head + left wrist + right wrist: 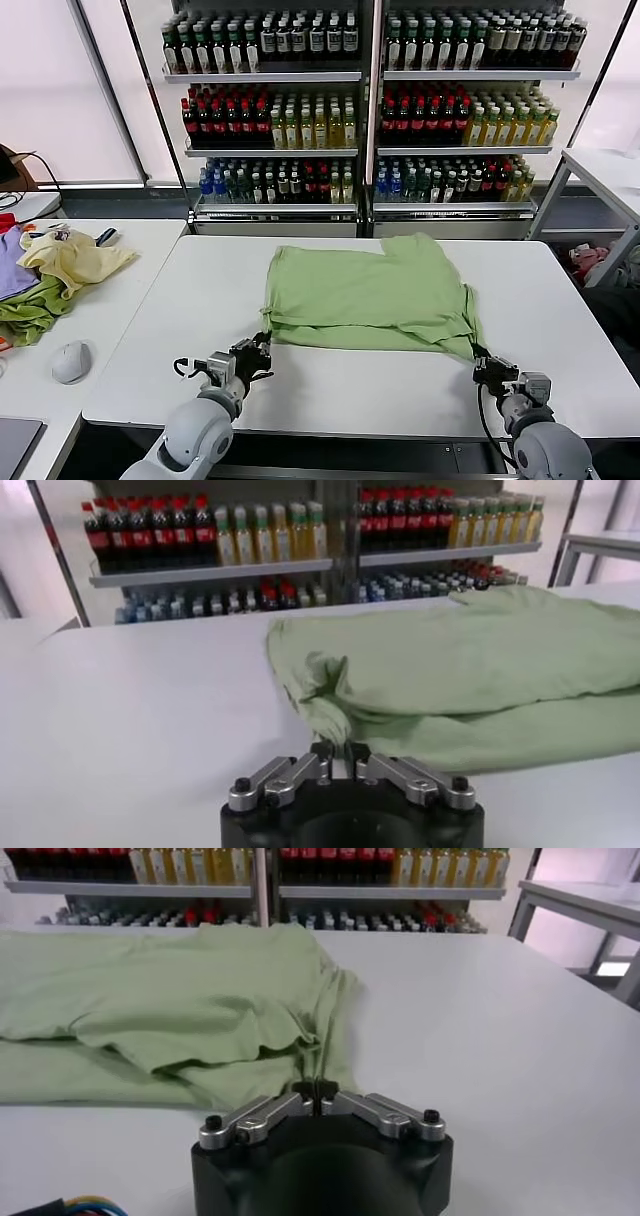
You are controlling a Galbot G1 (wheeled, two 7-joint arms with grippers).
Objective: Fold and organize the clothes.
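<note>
Left gripper [258, 352] at near-left corner of light green cotton shirt [368, 292], fingers pinched together on fabric edge. Right gripper [487, 363] at near-right corner, fingers likewise closed on hem. Shirt lies folded on white rectangular table [180, 330], just beyond both grippers, long axis running left to right across table, near edge layered double, far edge uneven with raised flap pointing toward shelves. Further left, side table with pile of yellow and green clothes [55, 275]. Behind, drink shelves with bottles [370, 105].
</note>
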